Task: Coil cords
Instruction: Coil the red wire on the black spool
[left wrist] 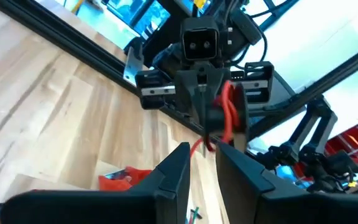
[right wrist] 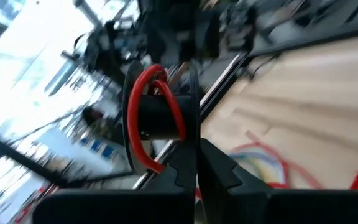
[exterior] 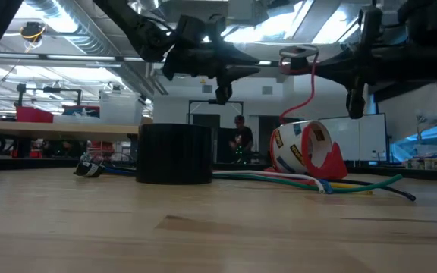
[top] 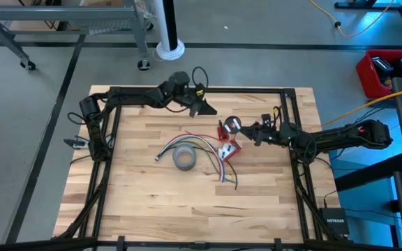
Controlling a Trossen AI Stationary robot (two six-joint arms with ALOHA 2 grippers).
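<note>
A thin red cord point(right wrist: 135, 106) loops around a small black round piece point(right wrist: 160, 115), held up over the table's far right part by my right gripper point(right wrist: 196, 163), which is shut. From there the red cord point(exterior: 303, 87) hangs down toward the table. My left gripper point(left wrist: 202, 163) hovers in the air a short way to the left of it point(top: 208, 110), facing it. It is open, with nothing between its fingers. A bundle of coloured cords point(top: 199, 145) lies flat on the wood. My right gripper pinches a thin dark edge point(right wrist: 194, 134) of the black round piece between its two fingertips, coming in level from the table's right. The piece and its red loop are lifted clear. The red cord's tail point(exterior: 288, 110) hangs slack below.
A grey tape roll point(top: 184, 158) lies beside the bundle near the table's middle. A red tape dispenser point(top: 227, 148) stands just right of it, under the held cord. Black frame rails point(top: 110, 139) run along the table's left, far and right edges.
</note>
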